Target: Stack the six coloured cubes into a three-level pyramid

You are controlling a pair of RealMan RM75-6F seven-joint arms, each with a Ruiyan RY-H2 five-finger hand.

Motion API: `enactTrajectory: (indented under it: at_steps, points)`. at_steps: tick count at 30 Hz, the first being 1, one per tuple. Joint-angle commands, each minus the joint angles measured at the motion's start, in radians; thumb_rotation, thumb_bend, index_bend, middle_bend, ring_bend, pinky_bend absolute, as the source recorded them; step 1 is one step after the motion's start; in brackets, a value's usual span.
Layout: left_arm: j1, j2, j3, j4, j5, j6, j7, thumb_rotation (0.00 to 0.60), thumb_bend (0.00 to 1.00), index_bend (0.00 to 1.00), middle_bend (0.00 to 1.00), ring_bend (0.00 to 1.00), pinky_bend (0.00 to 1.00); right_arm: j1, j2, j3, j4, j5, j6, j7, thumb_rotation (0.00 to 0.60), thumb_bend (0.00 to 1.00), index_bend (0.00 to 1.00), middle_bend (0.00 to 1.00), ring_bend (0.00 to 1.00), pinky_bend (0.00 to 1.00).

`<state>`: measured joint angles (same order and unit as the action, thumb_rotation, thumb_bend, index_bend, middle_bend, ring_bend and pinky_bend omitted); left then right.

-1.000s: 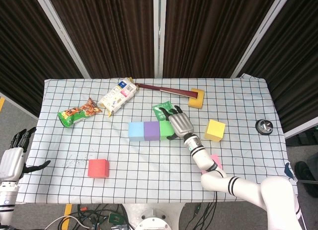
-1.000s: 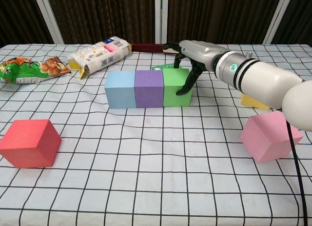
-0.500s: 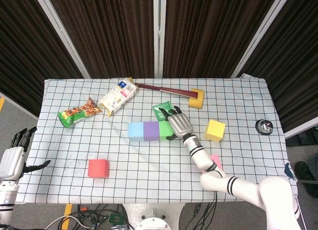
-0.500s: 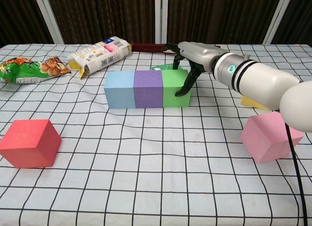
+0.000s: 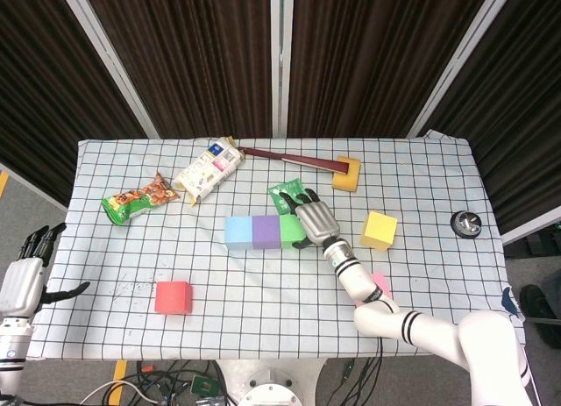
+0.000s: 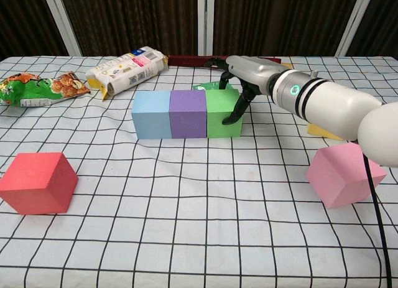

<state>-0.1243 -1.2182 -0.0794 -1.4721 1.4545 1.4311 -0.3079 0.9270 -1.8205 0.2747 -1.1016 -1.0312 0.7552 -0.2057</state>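
Note:
Blue, purple and green cubes stand side by side in a row at mid-table; in the chest view they are blue, purple and green. My right hand arches over the green cube's right end, thumb at its front face, fingers behind it, holding nothing. The yellow cube sits to its right. The pink cube lies near the front right, and the red cube at the front left. My left hand hangs off the table's left edge, fingers spread.
A green packet lies just behind the green cube. A milk carton and a snack bag lie at the back left. A red-handled tool with a yellow block is at the back. A black round object sits near the right edge.
The row of three cubes has slid slightly left, with my right hand following at the green cube's right end. The left hand has barely moved.

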Motion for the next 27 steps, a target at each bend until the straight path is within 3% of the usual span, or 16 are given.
enactTrajectory:
  at_steps: [1,4,10,20,27]
  points:
    - [0.0,-0.001,0.0,0.0,0.0,-0.001,0.0,0.6,0.0,0.05,0.11,0.0,0.04,-0.001,0.016,-0.003,-0.015,-0.005,-0.012,0.013,0.6,0.0,0.0,0.22,0.0,0.0]
    - [-0.001,-0.002,0.001,0.0,-0.001,-0.002,0.0,0.6,0.0,0.05,0.11,0.0,0.04,-0.003,0.029,-0.004,-0.026,-0.009,-0.016,0.02,0.6,0.0,0.0,0.12,0.0,0.0]
    - [-0.002,-0.004,0.001,-0.002,-0.002,-0.004,0.002,0.6,0.0,0.05,0.11,0.0,0.04,-0.009,0.065,-0.002,-0.069,-0.009,-0.006,0.018,0.6,0.0,0.0,0.05,0.0,0.0]
    - [-0.003,-0.004,0.001,-0.006,0.002,0.0,0.0,0.6,0.0,0.05,0.11,0.0,0.04,-0.03,0.186,0.027,-0.202,-0.009,0.053,0.004,0.6,0.0,0.0,0.03,0.0,0.0]
    - [-0.002,-0.005,0.006,-0.001,0.007,0.001,-0.007,0.6,0.01,0.05,0.11,0.0,0.04,-0.009,0.212,0.007,-0.179,0.131,0.019,-0.114,0.6,0.0,0.0,0.0,0.0,0.0]
